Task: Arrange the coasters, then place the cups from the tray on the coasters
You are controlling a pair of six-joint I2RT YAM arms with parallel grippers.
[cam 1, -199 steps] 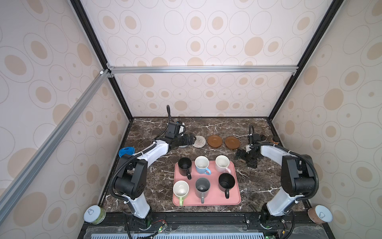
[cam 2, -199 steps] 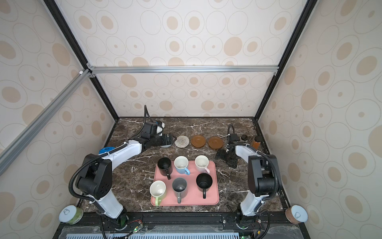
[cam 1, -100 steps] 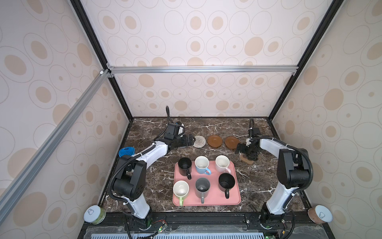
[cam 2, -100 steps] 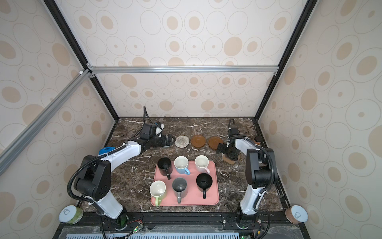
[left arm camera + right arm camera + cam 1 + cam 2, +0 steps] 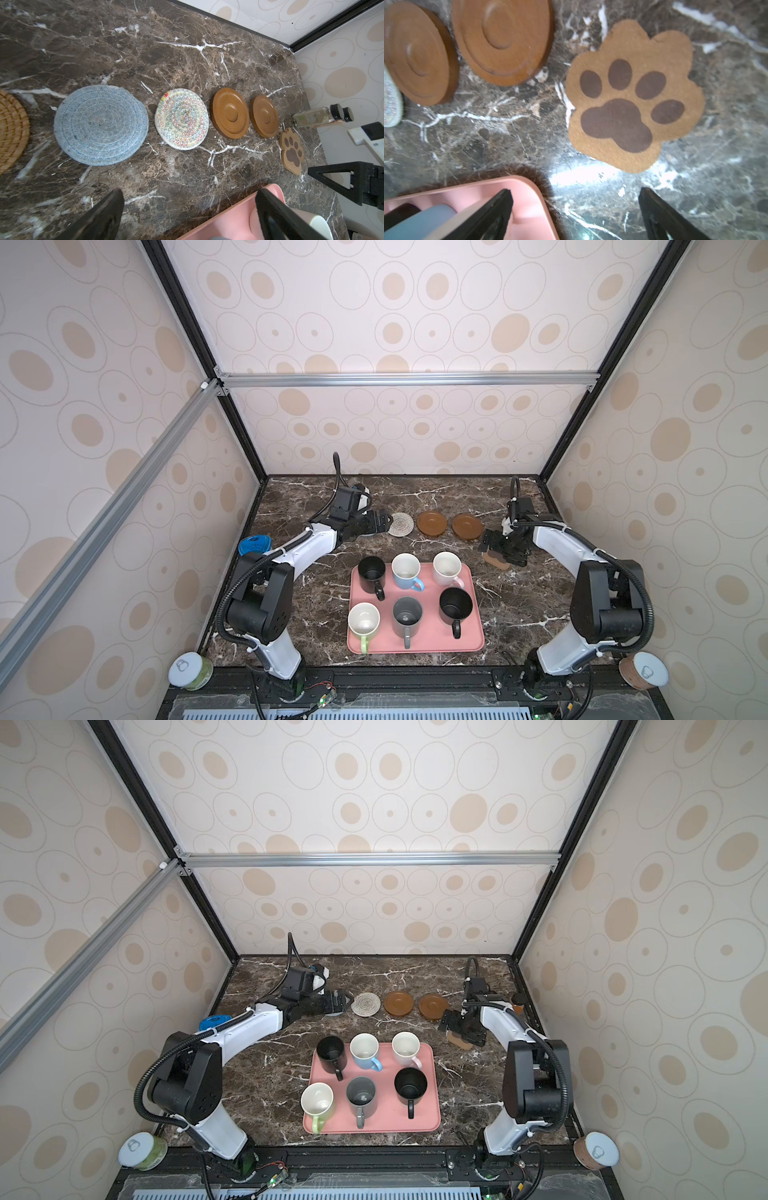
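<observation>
The right end effector (image 5: 575, 190) hangs wide open, seemingly just above the paw coaster (image 5: 633, 97).

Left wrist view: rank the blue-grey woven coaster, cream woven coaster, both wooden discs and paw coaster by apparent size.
1. blue-grey woven coaster
2. cream woven coaster
3. nearer wooden disc
4. farther wooden disc and paw coaster: look alike, unranked.
The row recedes from the camera, so true sizes are unsure.
</observation>
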